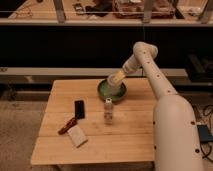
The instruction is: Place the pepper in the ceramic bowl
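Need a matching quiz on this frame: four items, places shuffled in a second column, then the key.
Column one
1. pepper
2. bowl
3. black slab
4. gripper

Column two
A. in the air, right over the bowl
B. beside the pale block, towards the picture's front left
C. on the far side of the table, around the middle
D. flat on the table, picture-left of the clear bottle

Pairs: 1-B, 2-C, 3-D, 4-A
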`<state>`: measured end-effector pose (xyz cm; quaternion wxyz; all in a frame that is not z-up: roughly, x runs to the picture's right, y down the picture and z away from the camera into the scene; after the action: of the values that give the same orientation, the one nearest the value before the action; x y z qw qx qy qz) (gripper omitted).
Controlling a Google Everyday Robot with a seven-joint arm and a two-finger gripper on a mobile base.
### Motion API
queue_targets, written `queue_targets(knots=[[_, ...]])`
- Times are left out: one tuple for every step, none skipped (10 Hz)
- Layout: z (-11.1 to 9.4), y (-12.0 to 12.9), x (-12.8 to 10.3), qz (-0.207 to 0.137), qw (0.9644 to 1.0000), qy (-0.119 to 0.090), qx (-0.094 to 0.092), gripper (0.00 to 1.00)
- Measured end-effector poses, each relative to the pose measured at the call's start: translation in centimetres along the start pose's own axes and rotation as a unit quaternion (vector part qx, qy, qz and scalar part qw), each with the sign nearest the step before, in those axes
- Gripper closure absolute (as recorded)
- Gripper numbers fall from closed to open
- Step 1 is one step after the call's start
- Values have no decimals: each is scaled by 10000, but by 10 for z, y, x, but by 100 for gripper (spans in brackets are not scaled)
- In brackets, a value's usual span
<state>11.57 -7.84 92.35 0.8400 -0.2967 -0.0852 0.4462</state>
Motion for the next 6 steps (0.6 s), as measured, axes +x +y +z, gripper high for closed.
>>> queue_targets(knots=[[0,0,0,0,10000,0,0,20],[0,0,0,0,10000,0,0,20],[0,0,0,0,10000,0,0,20],[0,0,0,0,10000,0,0,20],[0,0,0,-1,10000,0,1,20],[-2,1,-1,-7,10000,-3,3,20]])
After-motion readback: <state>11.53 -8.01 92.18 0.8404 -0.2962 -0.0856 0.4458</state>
